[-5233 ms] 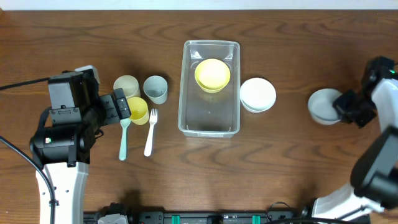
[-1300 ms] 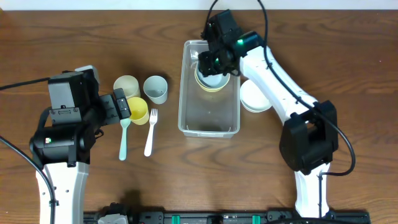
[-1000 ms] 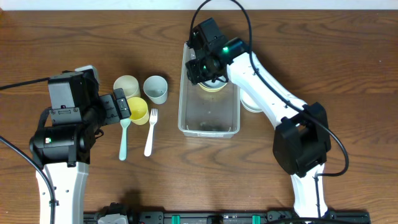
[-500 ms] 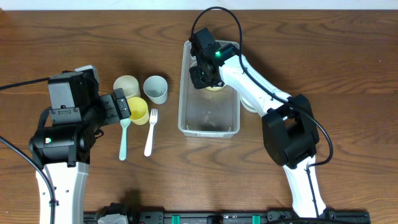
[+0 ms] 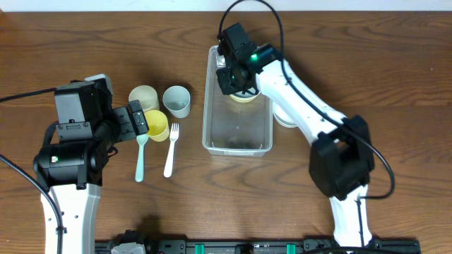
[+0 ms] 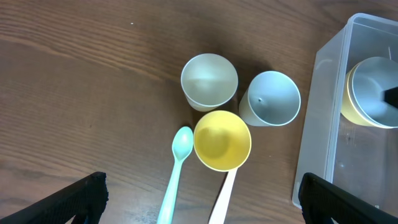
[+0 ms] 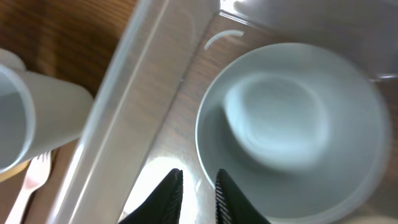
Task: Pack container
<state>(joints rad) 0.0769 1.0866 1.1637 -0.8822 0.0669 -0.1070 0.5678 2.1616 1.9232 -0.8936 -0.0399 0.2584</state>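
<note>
The clear container (image 5: 237,130) stands at the table's middle, also visible in the left wrist view (image 6: 317,124) and the right wrist view (image 7: 143,81). A yellow bowl (image 5: 244,97) sits in its far end, with a pale grey-blue bowl (image 6: 370,90) nested in it. My right gripper (image 5: 233,74) is down in that end. Its fingers (image 7: 196,186) are nearly together, astride the rim of the pale bowl (image 7: 292,118). My left gripper (image 5: 138,121) is open and empty above the cups, its fingers at the frame's lower corners (image 6: 199,199).
Left of the container are a cream cup (image 5: 143,97), a pale blue cup (image 5: 176,100), a yellow cup (image 5: 155,125), a mint spoon (image 5: 140,155) and a white fork (image 5: 171,149). A white bowl (image 5: 281,116) lies right of the container, partly under my right arm.
My right arm brought the pale bowl from the table's right side into the container, onto the yellow bowl. In the last second the gripper shifted slightly. The left arm has not moved.
</note>
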